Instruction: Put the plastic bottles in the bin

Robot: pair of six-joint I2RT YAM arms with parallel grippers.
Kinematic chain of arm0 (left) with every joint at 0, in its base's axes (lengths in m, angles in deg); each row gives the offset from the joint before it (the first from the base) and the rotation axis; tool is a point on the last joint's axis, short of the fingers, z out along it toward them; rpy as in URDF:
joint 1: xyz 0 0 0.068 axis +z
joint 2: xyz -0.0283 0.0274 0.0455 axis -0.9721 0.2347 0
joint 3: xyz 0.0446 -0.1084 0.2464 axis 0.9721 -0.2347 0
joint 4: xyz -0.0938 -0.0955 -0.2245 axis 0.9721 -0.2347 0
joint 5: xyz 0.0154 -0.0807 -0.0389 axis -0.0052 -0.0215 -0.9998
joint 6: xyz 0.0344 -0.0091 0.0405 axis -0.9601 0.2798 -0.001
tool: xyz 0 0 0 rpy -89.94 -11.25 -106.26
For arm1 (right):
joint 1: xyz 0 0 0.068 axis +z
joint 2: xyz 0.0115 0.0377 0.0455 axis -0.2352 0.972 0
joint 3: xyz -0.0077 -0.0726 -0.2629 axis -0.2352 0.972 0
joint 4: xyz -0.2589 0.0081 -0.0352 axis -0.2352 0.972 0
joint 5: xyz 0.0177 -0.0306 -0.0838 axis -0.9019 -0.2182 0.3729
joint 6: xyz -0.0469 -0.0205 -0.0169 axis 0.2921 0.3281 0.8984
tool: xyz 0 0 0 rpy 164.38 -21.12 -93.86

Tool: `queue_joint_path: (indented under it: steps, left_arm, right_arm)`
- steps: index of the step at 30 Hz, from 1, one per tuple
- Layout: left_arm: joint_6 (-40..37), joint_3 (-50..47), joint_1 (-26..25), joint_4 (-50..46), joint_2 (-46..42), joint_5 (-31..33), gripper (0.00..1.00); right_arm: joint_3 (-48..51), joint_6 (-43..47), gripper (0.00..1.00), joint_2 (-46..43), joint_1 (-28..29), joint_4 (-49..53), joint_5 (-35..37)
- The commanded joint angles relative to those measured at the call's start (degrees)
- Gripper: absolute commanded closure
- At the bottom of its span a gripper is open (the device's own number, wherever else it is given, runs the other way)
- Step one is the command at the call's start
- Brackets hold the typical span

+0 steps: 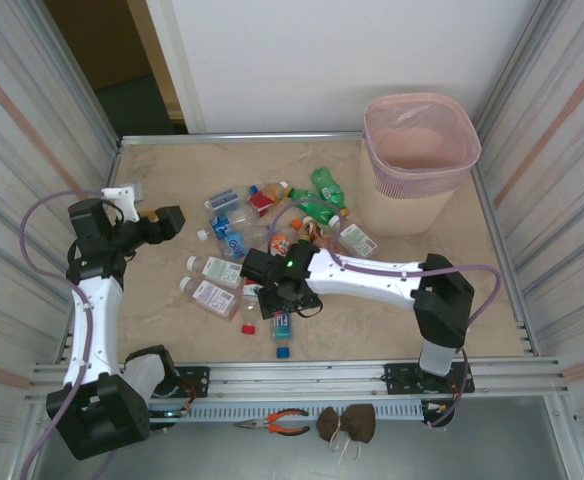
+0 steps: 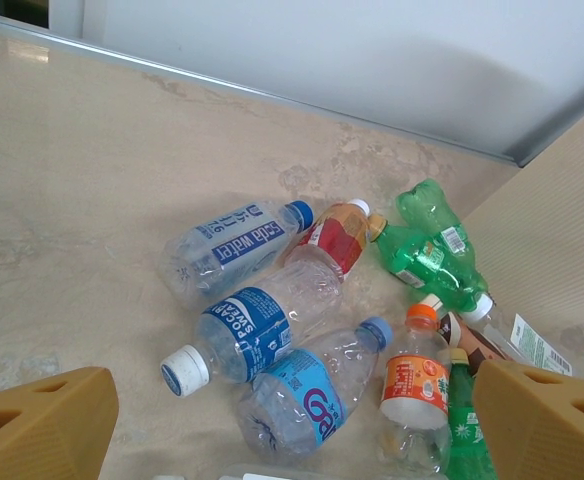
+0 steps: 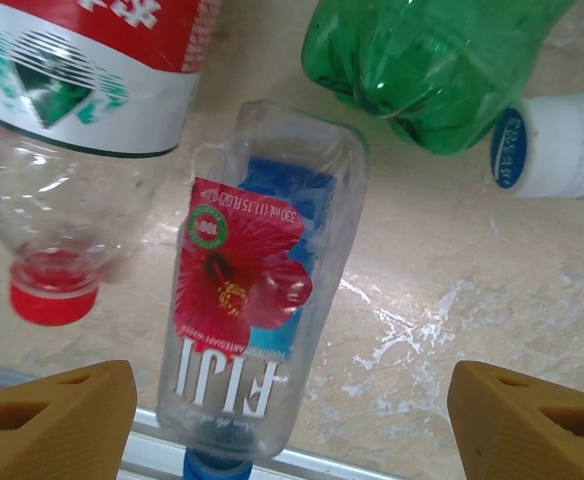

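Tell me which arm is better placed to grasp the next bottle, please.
Right. The right hand is open and hangs straight above the Fiji bottle, a finger on each side. The left hand, also open, is off at the left side of the table, the bottle pile ahead of it.
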Motion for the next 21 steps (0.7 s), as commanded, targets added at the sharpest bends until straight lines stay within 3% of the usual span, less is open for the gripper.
queue_joint_path:
  steps: [1,9,21]
  left_arm:
    - [0.57,-1.00,0.52,1.77,-1.81,-1.23,0.07]
    - [0.95,-0.91,0.48,1.99,-1.20,-1.96,0.08]
    - [1.15,-1.19,0.47,2.70,-1.98,-1.53,0.08]
  right_arm:
    - [-1.89,-1.67,0.19,2.95,0.19,0.27,-1.87]
    - [-2.66,-0.56,0.20,8.49,0.20,-0.50,-3.71]
    - [-2.68,0.41,0.31,11.42,-0.91,-2.90,-3.76]
